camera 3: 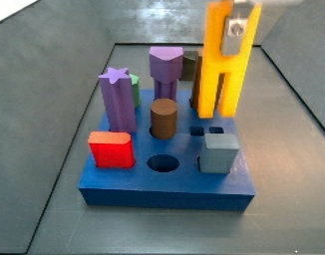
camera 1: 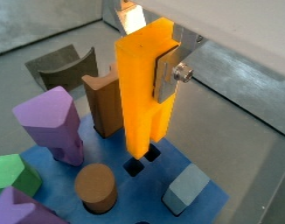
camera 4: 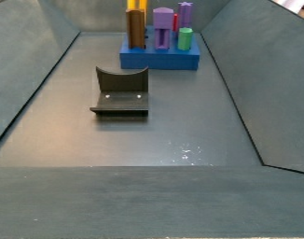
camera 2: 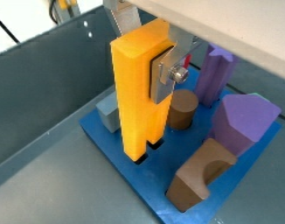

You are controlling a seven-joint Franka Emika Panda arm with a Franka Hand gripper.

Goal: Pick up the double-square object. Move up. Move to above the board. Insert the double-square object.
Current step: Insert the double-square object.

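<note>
Directly beneath the gripper hangs the yellow double-square object, clamped between the silver fingers near its upper end, its long axis upright. Its two prongs point straight down at the blue board, over the paired square holes just below their tips. In both wrist views the prong ends still hover above the mouths of the holes, not yet entered. Crowding the gripper are a brown arch block, a brown cylinder, a purple pentagon post, a purple star post, a grey cube and a red block. Insertion looks to need only a straight descent, prongs kept square to the holes.
</note>
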